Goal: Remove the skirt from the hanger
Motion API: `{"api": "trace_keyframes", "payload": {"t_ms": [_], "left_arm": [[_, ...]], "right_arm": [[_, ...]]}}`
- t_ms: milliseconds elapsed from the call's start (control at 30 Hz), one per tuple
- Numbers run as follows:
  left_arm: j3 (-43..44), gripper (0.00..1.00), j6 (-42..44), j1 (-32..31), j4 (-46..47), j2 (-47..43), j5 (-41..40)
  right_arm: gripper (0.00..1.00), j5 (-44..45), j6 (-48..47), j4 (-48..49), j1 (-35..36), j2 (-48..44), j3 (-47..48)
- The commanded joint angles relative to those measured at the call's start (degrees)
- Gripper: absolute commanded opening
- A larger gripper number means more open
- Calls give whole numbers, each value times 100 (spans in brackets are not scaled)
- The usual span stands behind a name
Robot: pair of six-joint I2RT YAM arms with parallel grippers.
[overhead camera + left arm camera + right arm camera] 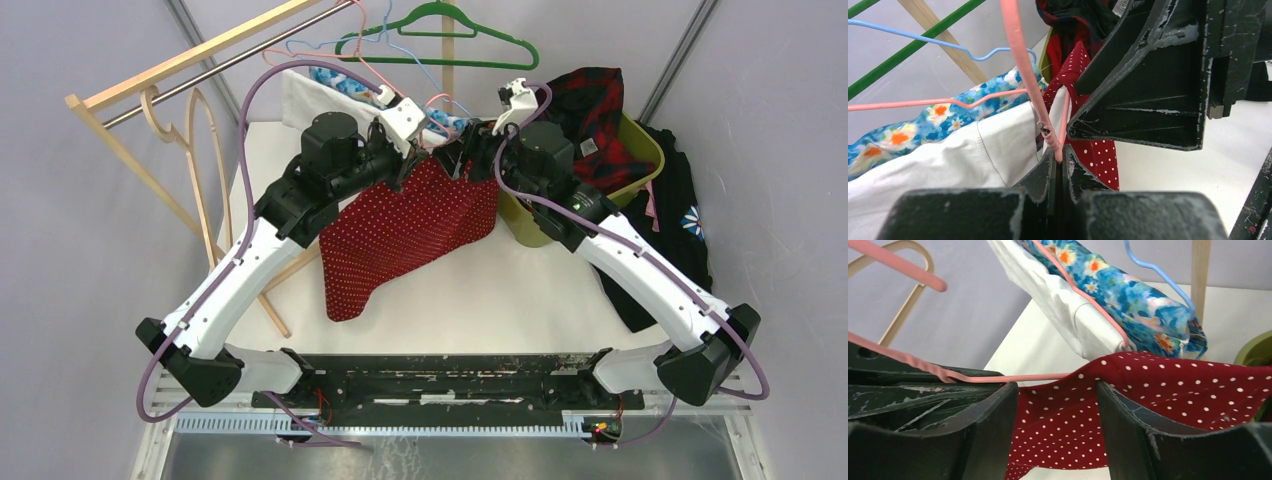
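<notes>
Two end effectors are meeting at the waistband of the red skirt (pixel 410 225). Your left end effector (pixel 1058 156) is clenching the wire of the pink hanger (pixel 1020 60), and your right end effector (pixel 1057 392) is closing its still-parted jaws, grasping nothing, with the dotted cloth lying right in the gap. The skirt is hanging from that hanger between the arms, its long axis running down toward the table (pixel 480 300) on the left arm's side, so the right is sitting nearer the free waistband edge and looks better placed to draw it off.
</notes>
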Motion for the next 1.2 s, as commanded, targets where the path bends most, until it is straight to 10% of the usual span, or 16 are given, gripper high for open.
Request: {"api": "trace_keyframes", "payload": {"t_ms": [0,300,467,867,1167], "left_arm": [[101,3,206,-27,580,-195,39],[35,3,201,-27,506,-388,-24],[13,3,221,-32,427,-469,-93],[-189,3,448,-33,222,-534,-222],[-37,3,518,-35,64,-537,-200]], "right_arm": [[64,609,133,9,16,9,-27],[55,1574,156,-68,13,271,-136],[2,1613,-37,-175,15,425,34],[1,3722,-1689,-75,-106,-605,-231],[1,3308,-2104,108,-850,-345,-246]]}}
